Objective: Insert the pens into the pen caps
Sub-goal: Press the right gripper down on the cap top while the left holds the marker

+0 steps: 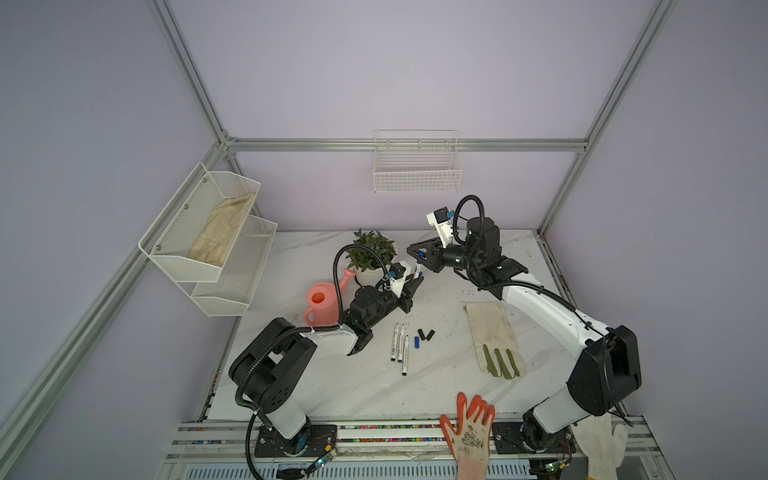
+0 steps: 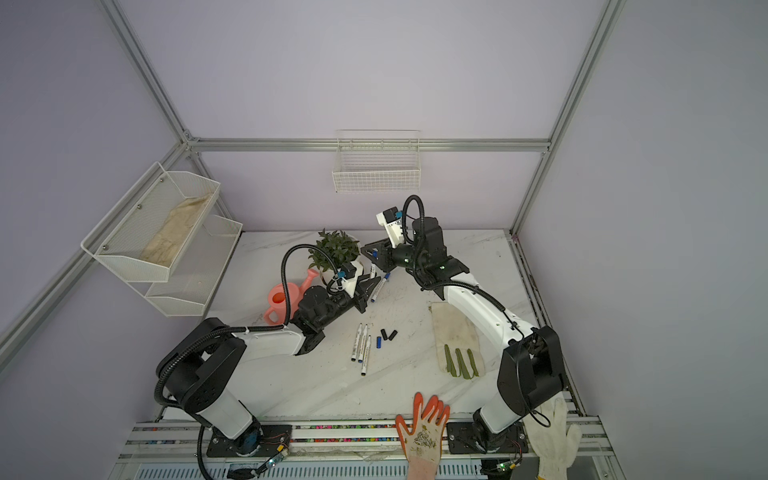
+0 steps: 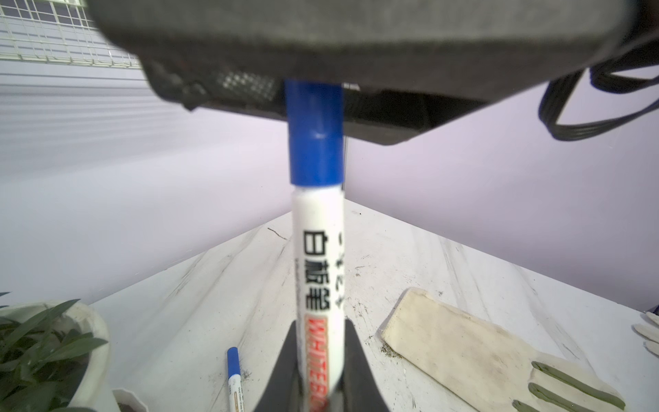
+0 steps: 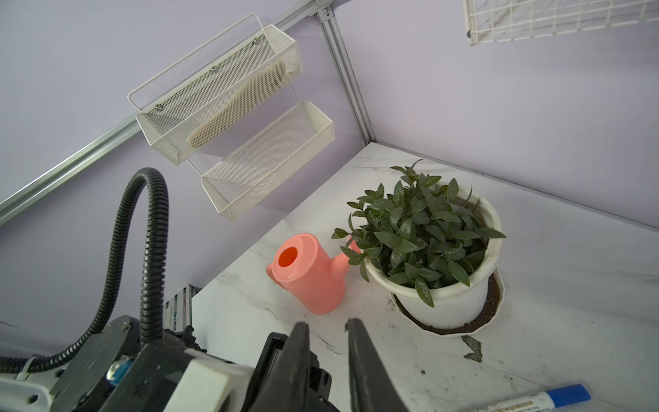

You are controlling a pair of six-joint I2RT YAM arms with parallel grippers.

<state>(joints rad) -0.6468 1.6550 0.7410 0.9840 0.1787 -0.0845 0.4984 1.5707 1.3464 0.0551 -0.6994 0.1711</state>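
Front edge of the counter first: there's an orange glove draped over the rail, nothing to do with the job.

Just past it, three pens lie side by side with no caps on. Right next to them are the leftovers, one spare blue cap and two black caps. So that's three pairs not done yet, by my count. I can't make out from here which bare pen goes with which colour.

Further in, the left tool is clamped on a fourth pen, holding it up off the counter and aimed at the right tool. That pen has a blue cap on its end. The cap's edge sits flush against the white barrel, so I'd call it pushed home, or very nearly. The cap's far end disappears behind the right tool. From that tool's own camera its jaws stand a little apart with no blue showing between them. I honestly can't tell whether it's pinching the cap or just sitting loose around it.

Just beside the left tool, over toward the plant, a fifth pen lies flat on the counter with its blue cap on. That one looks finished.

My tally: one done, one basically done, three to go.
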